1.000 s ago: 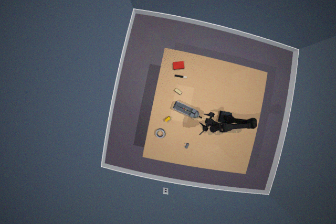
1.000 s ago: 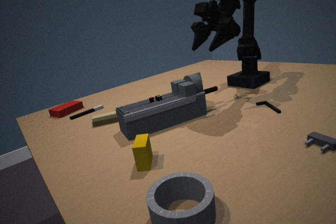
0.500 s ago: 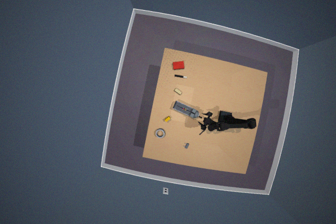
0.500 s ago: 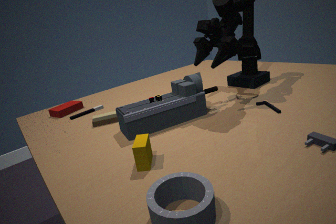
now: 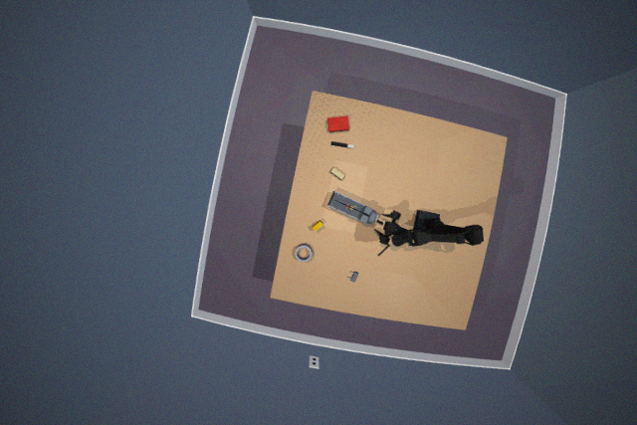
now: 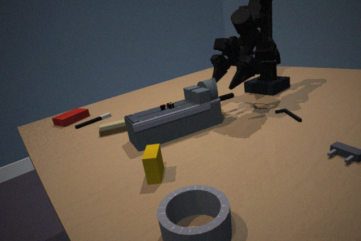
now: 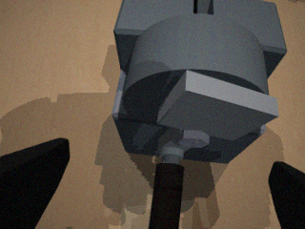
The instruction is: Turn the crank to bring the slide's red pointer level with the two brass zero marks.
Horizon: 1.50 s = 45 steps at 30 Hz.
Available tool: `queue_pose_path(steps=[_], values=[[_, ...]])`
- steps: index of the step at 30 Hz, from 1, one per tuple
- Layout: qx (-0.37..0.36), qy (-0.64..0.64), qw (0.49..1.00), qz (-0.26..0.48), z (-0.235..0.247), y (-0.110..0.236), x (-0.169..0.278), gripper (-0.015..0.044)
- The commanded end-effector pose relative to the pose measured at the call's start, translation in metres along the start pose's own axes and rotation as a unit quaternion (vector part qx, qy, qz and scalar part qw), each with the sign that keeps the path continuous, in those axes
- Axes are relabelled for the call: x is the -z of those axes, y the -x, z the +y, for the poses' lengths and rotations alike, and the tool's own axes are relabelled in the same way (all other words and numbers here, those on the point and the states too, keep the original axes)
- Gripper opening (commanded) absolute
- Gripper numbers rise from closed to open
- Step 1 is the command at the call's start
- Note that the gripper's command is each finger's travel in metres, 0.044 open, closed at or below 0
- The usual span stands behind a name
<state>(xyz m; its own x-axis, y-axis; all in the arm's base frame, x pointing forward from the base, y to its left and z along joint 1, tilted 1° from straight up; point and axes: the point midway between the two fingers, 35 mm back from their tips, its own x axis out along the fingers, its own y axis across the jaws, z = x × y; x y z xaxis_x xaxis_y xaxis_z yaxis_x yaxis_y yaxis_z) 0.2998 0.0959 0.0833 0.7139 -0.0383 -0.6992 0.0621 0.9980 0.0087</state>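
Observation:
A grey machine [image 5: 336, 200] [image 6: 175, 121] [image 7: 254, 19] lies on the tan table. Its slide track carries a red pointer [image 6: 162, 106] just beside the two brass marks [image 6: 170, 105], on the side away from the crank. The pointer is out of the wrist view. A grey crank disc [image 6: 208, 86] [image 7: 191, 52] sits at the end near the arm. A black handle [image 6: 227, 96] [image 7: 167, 210] sticks out from it. My gripper [image 5: 383, 222] [image 6: 225, 82] [image 7: 171, 160] is open and empty. It hangs just above the handle, one finger on each side, not touching it.
A red block [image 5: 338, 123] [image 6: 70, 116], a black marker [image 5: 341, 144] [image 6: 92, 120] and a tan block [image 5: 337, 172] [image 6: 112, 127] lie beyond the machine's far end. A yellow block [image 6: 152, 163], a grey ring [image 6: 163, 206], an L-shaped key [image 6: 288, 114] and a pegged bracket [image 6: 344, 149] lie nearby.

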Motion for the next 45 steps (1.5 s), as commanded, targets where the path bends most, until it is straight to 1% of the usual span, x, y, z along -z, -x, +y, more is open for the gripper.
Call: queue_pose_path(steps=[1, 36, 45], values=[[0.004, -0.001, 1.0, 0.001, -0.001, -0.006, 0.006, 0.044], [0.004, -0.001, 1.0, 0.001, -0.002, -0.043, 0.045, 0.044], [0.004, -0.001, 1.0, 0.001, -0.002, -0.043, 0.045, 0.0204]])
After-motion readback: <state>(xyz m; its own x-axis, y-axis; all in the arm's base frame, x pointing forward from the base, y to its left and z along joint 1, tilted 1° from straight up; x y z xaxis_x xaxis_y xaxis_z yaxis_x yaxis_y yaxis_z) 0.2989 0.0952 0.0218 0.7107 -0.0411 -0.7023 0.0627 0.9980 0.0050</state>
